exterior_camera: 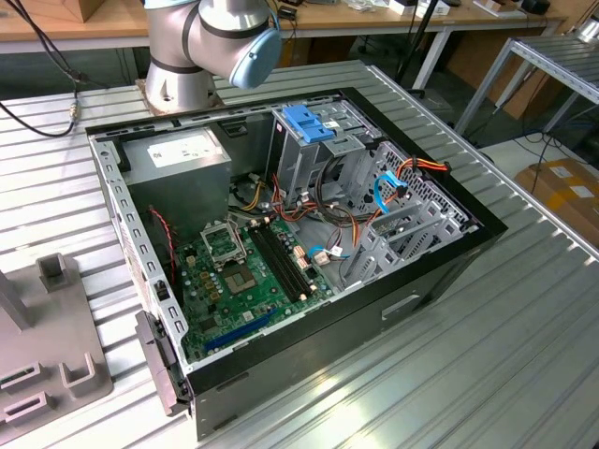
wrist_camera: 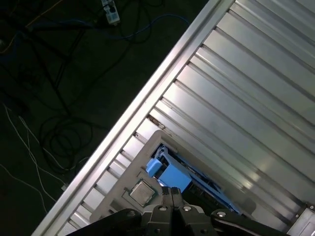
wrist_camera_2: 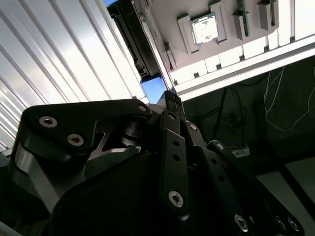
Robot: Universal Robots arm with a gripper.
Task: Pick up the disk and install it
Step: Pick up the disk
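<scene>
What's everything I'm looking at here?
table: one, silver, under everything.
computer case: one, black, open, on the table.
motherboard: one, green, inside the case.
power supply: one, grey, inside the case.
drive cage: one, metal with blue latch, inside the case.
tray: one, grey, exterior view's left.
disk: one, blue-framed, at the gripper's tips.
chip: one, silver, beside the disk.
arm: one, grey and blue, beyond the case.
gripper: one, black, shut, by the disk.

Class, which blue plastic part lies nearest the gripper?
The disk's blue carrier frame on the grey tray, right at the gripper; the blue cage latch sits inside the case.
</scene>
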